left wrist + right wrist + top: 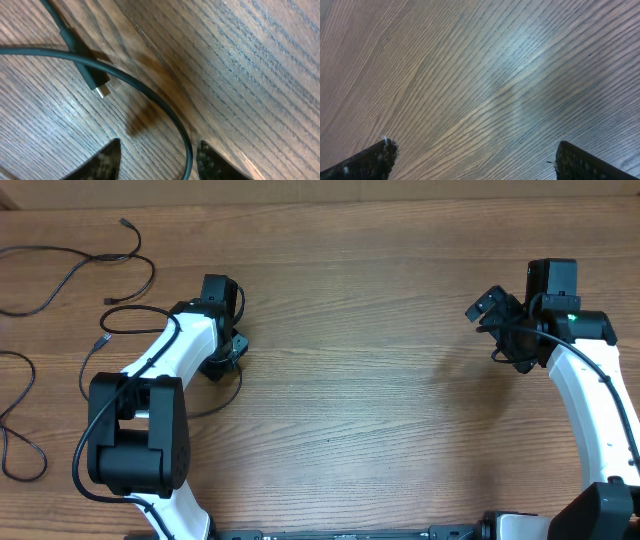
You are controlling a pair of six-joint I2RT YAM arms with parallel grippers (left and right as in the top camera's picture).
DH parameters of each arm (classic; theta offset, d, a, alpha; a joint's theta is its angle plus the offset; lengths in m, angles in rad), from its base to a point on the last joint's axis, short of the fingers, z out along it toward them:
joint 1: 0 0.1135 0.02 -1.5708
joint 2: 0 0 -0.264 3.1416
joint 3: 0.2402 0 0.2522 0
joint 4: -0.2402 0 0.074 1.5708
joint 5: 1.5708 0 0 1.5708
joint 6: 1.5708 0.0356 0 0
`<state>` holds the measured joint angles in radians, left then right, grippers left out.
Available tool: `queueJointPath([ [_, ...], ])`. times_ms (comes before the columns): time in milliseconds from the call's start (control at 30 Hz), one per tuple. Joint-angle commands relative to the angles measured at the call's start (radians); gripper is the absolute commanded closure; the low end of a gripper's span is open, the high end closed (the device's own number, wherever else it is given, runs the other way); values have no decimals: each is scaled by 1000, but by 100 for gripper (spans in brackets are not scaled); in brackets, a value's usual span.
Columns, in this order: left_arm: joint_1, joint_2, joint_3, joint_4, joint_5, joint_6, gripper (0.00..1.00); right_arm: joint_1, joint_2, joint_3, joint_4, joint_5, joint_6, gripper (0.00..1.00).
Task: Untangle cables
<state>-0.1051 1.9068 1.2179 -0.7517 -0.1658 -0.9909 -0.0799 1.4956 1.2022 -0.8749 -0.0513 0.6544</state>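
The left end effector (159, 160) hangs released, a black cable (150, 95) curving between its fingers and crossing a plug (97, 82) on the bench (250, 75). The right end effector (477, 161) gapes over bare wood. More cables (40, 248) sprawl far left, so the untangling looks barely begun.

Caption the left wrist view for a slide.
Open left tool straddles a black cable on the wooden table, a plug end lying across it.

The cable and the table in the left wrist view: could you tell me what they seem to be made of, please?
Cable: likely rubber or plastic sheath, dark and matte, bending smoothly; its plug tip looks metallic, glinting. Table: wood or wood-look laminate, with clear grain and a light sheen.
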Motion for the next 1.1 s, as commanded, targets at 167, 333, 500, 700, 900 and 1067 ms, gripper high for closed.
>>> queueJointPath([
  [167, -1, 3, -5, 37, 55, 19, 41, -6, -14, 2, 5, 8, -2, 0],
  [333, -1, 11, -5, 37, 51, 21, 43, -6, -14, 2, 5, 8, -2, 0],
  [500, -1, 63, -5, 21, 51, 31, 46, -6, -14, 2, 5, 8, -2, 0],
  [700, 1, 122, -5, 20, 44, 106, 71, -6, -14, 2, 5, 9, -1, 0],
  [900, 26, 120, -2, 2, 7, 158, 96, -6, -14, 2, 5, 8, -2, 0],
  [1067, 106, 118, 48, -82, -2, 176, 96, -6, -14, 2, 5, 8, -2, 0],
])
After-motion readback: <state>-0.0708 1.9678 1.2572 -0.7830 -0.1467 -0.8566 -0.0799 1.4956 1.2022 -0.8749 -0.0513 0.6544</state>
